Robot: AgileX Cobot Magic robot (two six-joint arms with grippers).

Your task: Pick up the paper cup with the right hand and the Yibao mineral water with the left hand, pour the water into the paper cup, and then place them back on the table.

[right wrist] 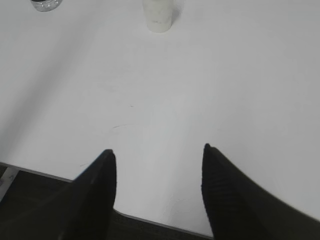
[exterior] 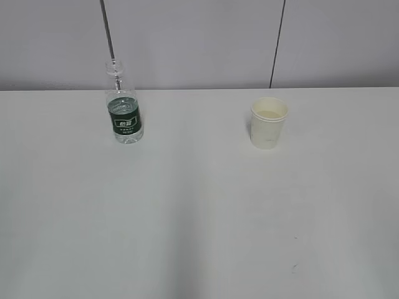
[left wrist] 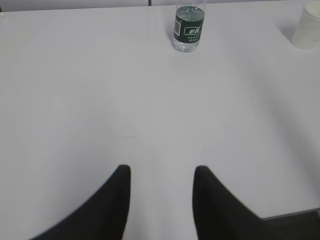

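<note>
Both sets of fingers stand apart and empty. Upright bottle (left wrist: 189, 27) sits top centre, far ahead of the left fingers (left wrist: 122, 192); cup (right wrist: 158, 15) top centre, ahead of the right fingers (right wrist: 107, 175).

The scene is evenly and brightly lit from above; soft, faint shadows are cast beside the paper cup (exterior: 269, 122) and bottle (exterior: 124, 107), and slight softness is seen in the wrist views
</note>
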